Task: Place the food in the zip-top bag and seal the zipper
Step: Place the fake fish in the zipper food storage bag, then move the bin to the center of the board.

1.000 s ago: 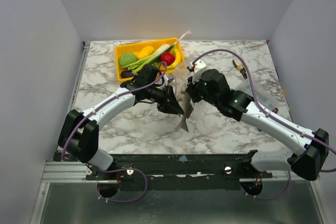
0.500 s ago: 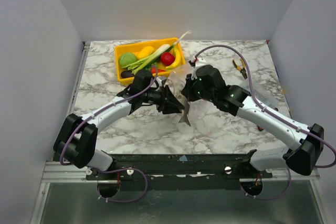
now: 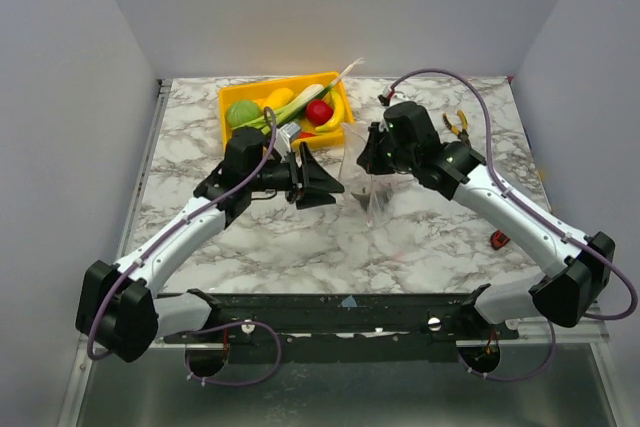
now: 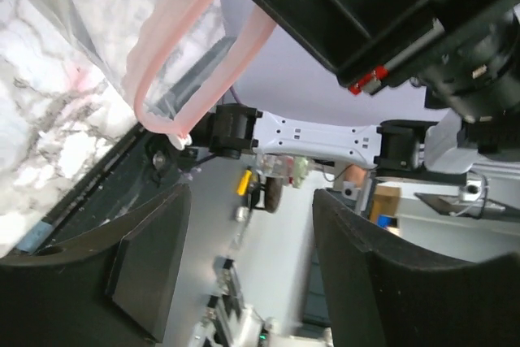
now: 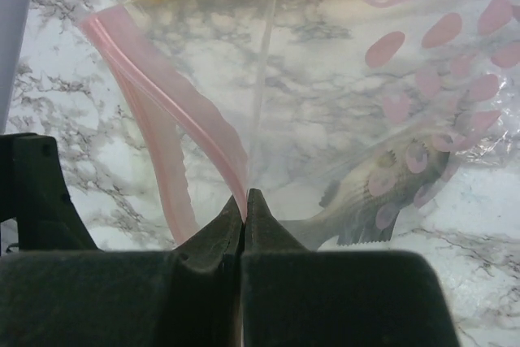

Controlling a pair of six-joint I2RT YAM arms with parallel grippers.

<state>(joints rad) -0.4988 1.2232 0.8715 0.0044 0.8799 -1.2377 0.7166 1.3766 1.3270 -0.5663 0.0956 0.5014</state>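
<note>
- While the right gripper (image 5: 245, 201) presses its jaws tight together on the thin pink plastic zipper (image 5: 162, 87), the large clear crinkly plastic zip-top bag (image 5: 325, 79) hangs from them above the white-and-grey marble table (image 3: 250, 247); I cannot tell whether the bag's lower end touches the table.
- Just ahead of the shut jaws and to their left, the zipper's two pink lips run apart from each other, so the bag's mouth stands open on that side.
- A grey plastic toy fish (image 5: 382, 188) lies inside the bag, ahead of the right jaws and off to their right, behind a patch of pink oval marks printed on the plastic.
- The left gripper (image 3: 322, 179) holds its jaws wide apart with nothing between them.
- In the left wrist view, a pink loop of the zipper curves down ahead of the jaws, toward the left finger's side, clear of both black fingers (image 4: 146, 266).
- Seen from above, the spread left jaws point straight at the bag's open mouth, just beside it, with the right gripper facing them from the bag's other side.
- A rectangular yellow plastic tray (image 3: 280, 82) sits behind the left jaws, beyond that arm's wrist.
- It holds a round green cabbage (image 3: 242, 112), a red round fruit (image 3: 319, 111), long green-white leeks (image 3: 295, 102) and other toy foods.
</note>
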